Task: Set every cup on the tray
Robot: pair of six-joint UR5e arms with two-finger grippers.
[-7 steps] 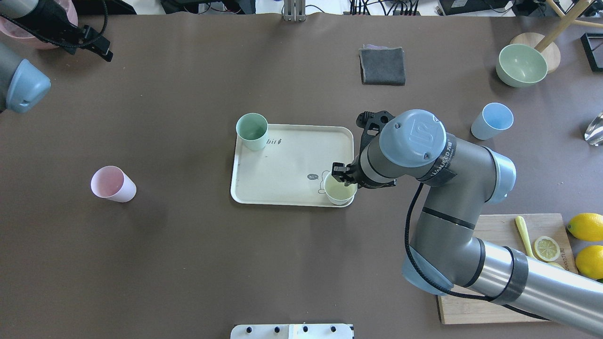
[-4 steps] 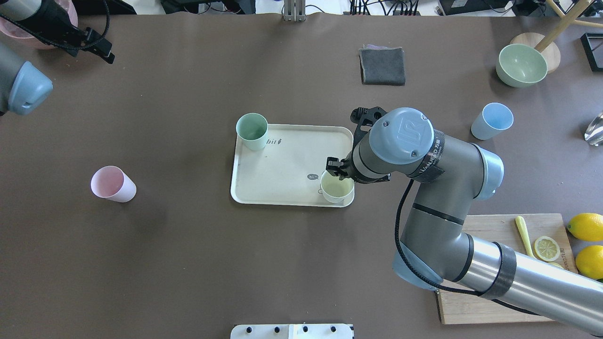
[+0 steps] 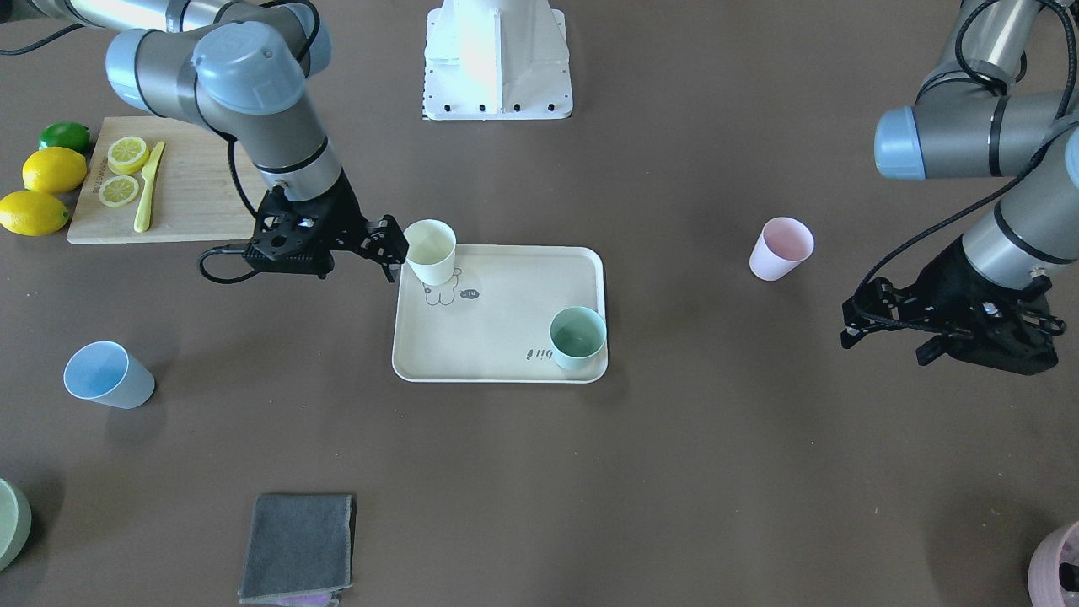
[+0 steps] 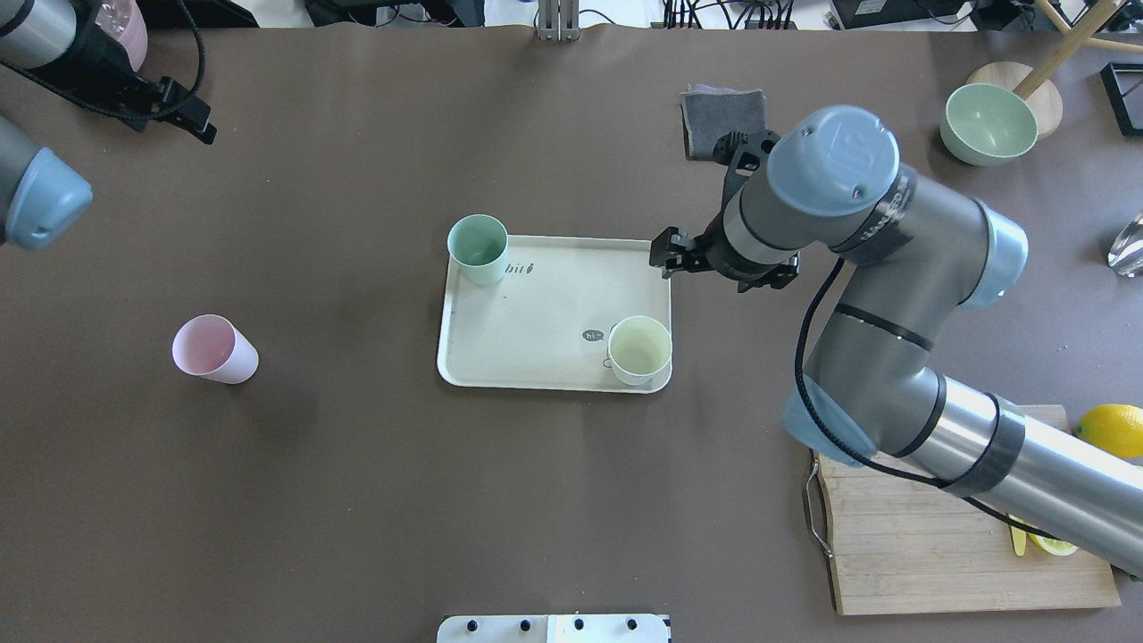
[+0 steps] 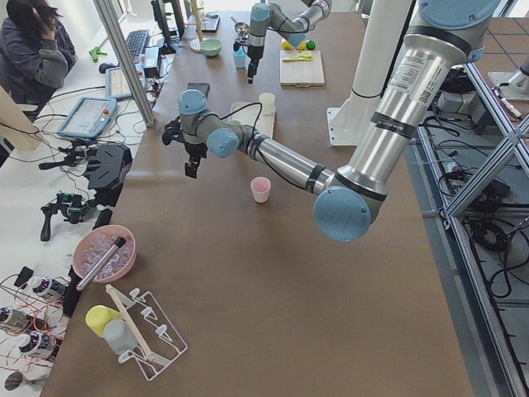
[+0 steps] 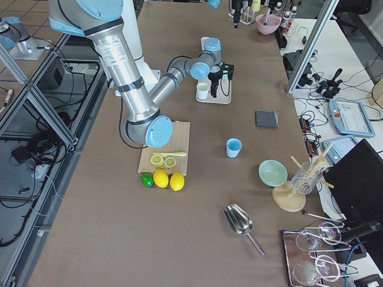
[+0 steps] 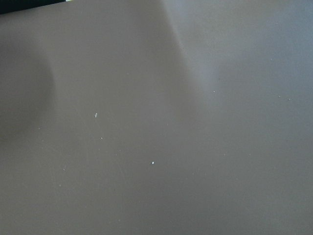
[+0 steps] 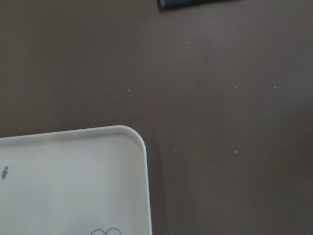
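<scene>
The cream tray (image 4: pixel 536 313) lies mid-table; one of its corners shows in the right wrist view (image 8: pixel 73 176). A cream cup (image 4: pixel 639 350) stands on its near right corner and a green cup (image 4: pixel 478 250) on its far left corner. A pink cup (image 4: pixel 214 349) stands on the table to the left. A blue cup (image 3: pixel 108 375) stands on the table to the right, hidden behind my right arm in the overhead view. My right gripper (image 4: pixel 668 255) is open and empty, over the tray's far right corner, apart from the cream cup. My left gripper (image 3: pixel 877 324) is open and empty, beyond the pink cup at the far left.
A grey cloth (image 3: pixel 297 545) lies beyond the tray. A wooden cutting board (image 3: pixel 194 194) with lemon slices and a knife, with whole lemons beside it, is near my right side. A green bowl (image 4: pixel 988 123) sits far right and a pink bowl (image 3: pixel 1058 561) far left.
My right gripper has let go of the cream cup and moved away from it toward the tray's far right corner. The cup stays standing on the tray. The left arm barely moved.
</scene>
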